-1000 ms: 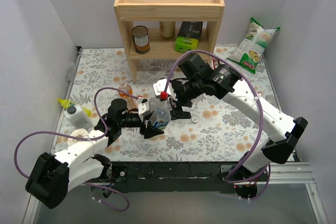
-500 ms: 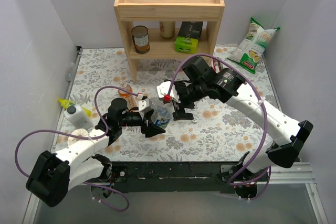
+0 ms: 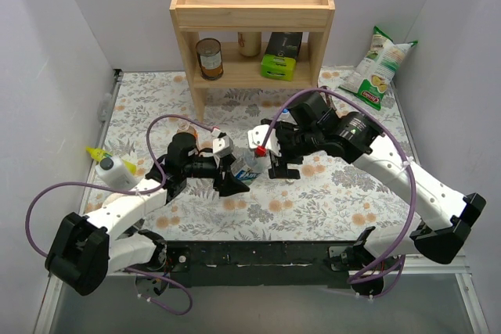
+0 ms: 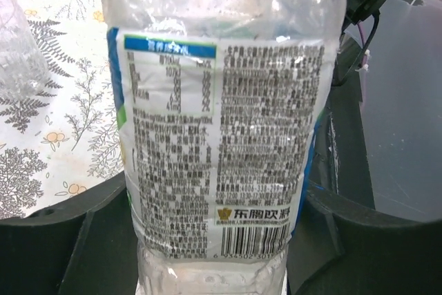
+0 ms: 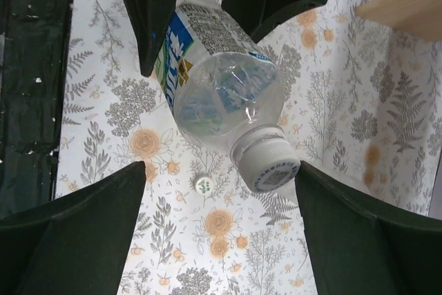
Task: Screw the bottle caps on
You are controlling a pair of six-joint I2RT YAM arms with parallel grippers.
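1. floral cloth covers the bench (image 3: 344,193). at its back stands a wooden shelf (image 3: 252,5) with a brown tin can (image 3: 209,58) and a green box (image 3: 280,56). a snack bag (image 3: 378,68) leans in the far right corner, and a white squeeze bottle (image 3: 116,171) with a yellow nozzle sits at the left edge.
2. the labelled bottle (image 4: 221,136) wears a blue-and-white wrapper. it carries dense chinese print, a small table in a blue frame and a barcode at the lower edge. the fine text is too small to read.
3. the left pincer (image 3: 228,168) is clamped on the bottle's lower body, a dark finger pressed to each side of the label, and holds it near mid-bench.
4. the bottle's long axis is tilted, base in the left pincer and neck aimed toward the right wrist camera.
5. a pale cap (image 5: 267,165) with bluish print on top sits on the neck.
6. the right pincer (image 5: 219,170) is spread wide with the capped neck between its fingers, nearer one of them and apart from both.
7. a loose white cap (image 5: 202,184) lies flat on the bench below the neck.
8. a plain clear bottle (image 4: 15,39) shows beside the held one in the left wrist view.
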